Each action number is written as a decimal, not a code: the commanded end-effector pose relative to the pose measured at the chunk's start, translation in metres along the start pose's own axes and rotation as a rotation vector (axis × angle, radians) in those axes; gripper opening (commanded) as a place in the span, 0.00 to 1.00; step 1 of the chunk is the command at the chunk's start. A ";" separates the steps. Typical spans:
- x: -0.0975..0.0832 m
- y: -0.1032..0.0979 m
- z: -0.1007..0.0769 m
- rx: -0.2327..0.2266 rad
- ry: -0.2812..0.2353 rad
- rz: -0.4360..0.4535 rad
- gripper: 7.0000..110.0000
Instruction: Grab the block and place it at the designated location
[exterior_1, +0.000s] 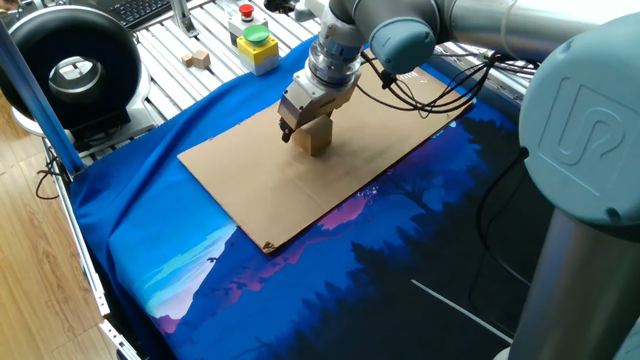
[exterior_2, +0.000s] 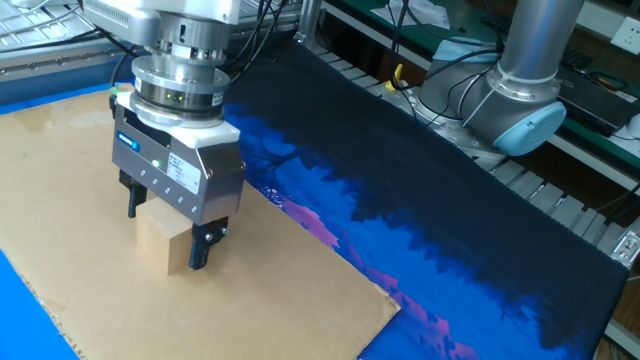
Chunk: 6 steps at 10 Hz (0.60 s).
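Observation:
The block (exterior_1: 319, 141), a light tan wooden cube, rests on the brown cardboard sheet (exterior_1: 300, 195); it also shows in the other fixed view (exterior_2: 158, 245). My gripper (exterior_1: 301, 133) hangs just above it, open, with a finger on either side of the cube's top and not gripping it. In the other fixed view the gripper (exterior_2: 166, 233) shows both dark fingertips (exterior_2: 200, 256), one behind the cube and one beside its front face. The small dark grey dot is hidden; I cannot see it on the cardboard (exterior_2: 290, 290).
A much smaller pale cube (exterior_1: 200, 59) lies on the slatted table at the back left. A yellow box with a green button (exterior_1: 257, 44) and a black round device (exterior_1: 70, 72) stand there too. Blue cloth (exterior_1: 200, 260) surrounds the cardboard. A robot base (exterior_2: 520, 95) stands right.

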<state>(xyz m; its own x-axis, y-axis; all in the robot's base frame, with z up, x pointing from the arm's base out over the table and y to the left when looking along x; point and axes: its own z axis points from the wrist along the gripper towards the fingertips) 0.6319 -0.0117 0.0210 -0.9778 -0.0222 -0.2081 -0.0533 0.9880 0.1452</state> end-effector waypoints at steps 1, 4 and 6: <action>-0.002 0.004 -0.013 -0.013 -0.015 0.000 0.97; -0.003 0.001 -0.024 0.002 -0.028 -0.011 0.79; 0.001 -0.002 -0.034 0.002 -0.013 -0.016 0.79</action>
<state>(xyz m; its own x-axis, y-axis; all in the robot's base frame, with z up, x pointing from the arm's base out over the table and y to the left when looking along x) 0.6271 -0.0151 0.0413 -0.9740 -0.0377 -0.2232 -0.0693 0.9883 0.1356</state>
